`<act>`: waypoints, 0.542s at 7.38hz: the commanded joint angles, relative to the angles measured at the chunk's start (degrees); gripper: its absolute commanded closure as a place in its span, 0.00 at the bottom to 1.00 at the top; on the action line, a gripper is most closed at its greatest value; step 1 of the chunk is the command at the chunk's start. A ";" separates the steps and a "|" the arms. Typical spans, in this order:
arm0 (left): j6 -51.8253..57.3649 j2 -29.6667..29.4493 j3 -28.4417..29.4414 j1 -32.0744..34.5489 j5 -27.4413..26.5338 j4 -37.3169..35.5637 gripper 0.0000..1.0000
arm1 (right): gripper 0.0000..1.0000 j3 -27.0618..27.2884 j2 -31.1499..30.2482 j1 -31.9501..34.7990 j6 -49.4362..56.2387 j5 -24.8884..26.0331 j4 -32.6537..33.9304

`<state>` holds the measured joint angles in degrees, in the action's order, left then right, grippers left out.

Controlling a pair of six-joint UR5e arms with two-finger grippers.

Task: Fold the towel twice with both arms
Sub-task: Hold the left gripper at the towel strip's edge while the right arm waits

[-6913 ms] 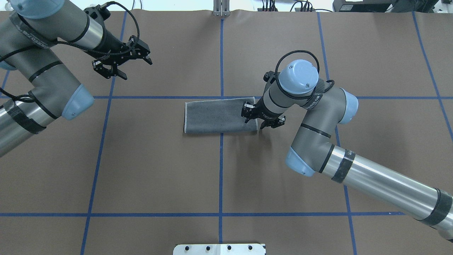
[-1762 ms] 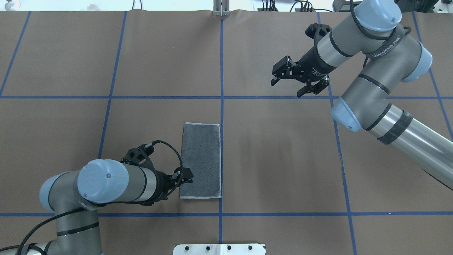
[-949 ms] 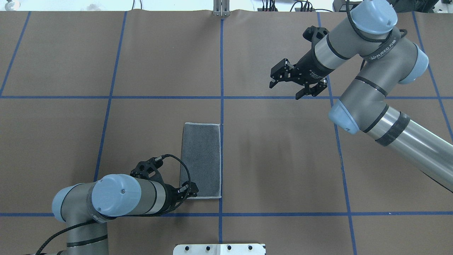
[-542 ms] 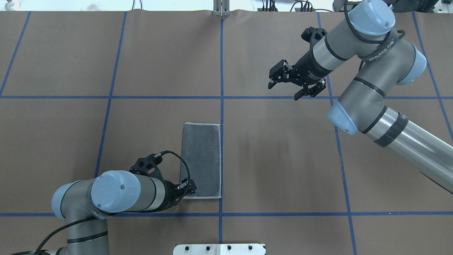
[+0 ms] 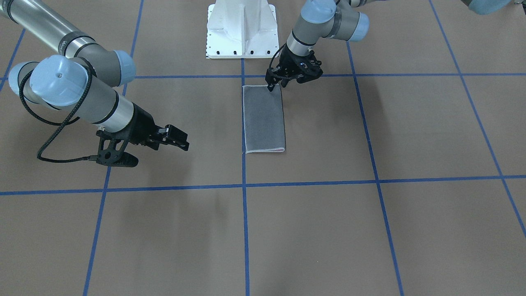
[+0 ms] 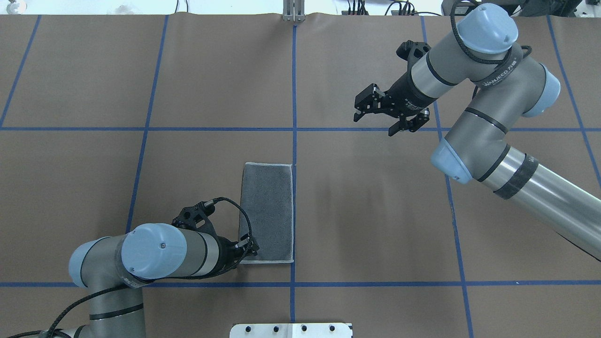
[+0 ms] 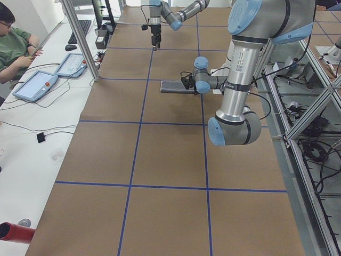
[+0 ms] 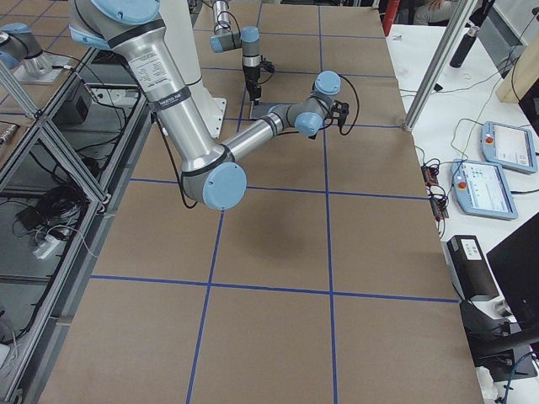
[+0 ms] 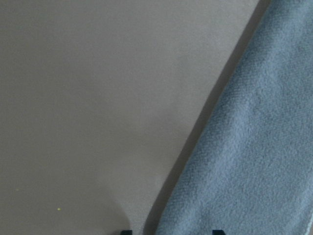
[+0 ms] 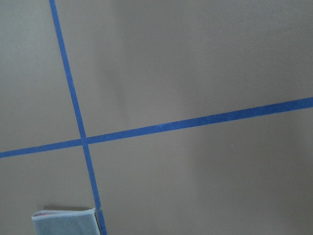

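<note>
Reading the writing first: the right arm [image 6: 488, 117] carries pale lettering on a dark band at its elbow, seemingly "WANJEED", with smaller print beside it too fine to make out; a label on the same arm in the exterior right view is illegible.

The towel [image 6: 266, 211] lies flat on the brown paper-covered table [image 6: 375, 211], folded into a narrow rectangle with its dark grey face up and light grey stitching around the rim; one long side runs just beside the blue tape line [image 6: 294, 220] down the table's middle; a thin pink sliver peeps out at the end farthest from the white pedestal base [image 5: 240, 24], in the front-facing and right wrist views.

The left gripper [image 6: 251, 247] sits low at the towel's corner nearest the base, on the side away from the tape; from overhead its own wrist and cable cover most of it; the left wrist view shows only the very ends of two fingertips [image 9: 218, 232] at the bottom edge, clearly apart, with the towel's border running between them, and no firm pinch on the cloth can be seen; there the cloth looks bluish and is cut off by the frame.

The right gripper [image 6: 374, 125] hangs over bare table well apart from the towel, jaws spread wide, holding nothing.

In the exterior right view the right arm hides nearly all of the towel.
</note>
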<state>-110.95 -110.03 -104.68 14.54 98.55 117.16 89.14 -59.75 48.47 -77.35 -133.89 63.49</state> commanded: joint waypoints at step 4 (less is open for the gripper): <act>-0.50 -0.97 0.44 -0.04 0.06 0.00 0.40 | 0.00 0.07 0.16 -0.05 -0.52 0.03 -0.03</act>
<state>-111.42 -110.88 -104.47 14.50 98.57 117.16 89.20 -59.61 48.43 -77.76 -133.87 63.46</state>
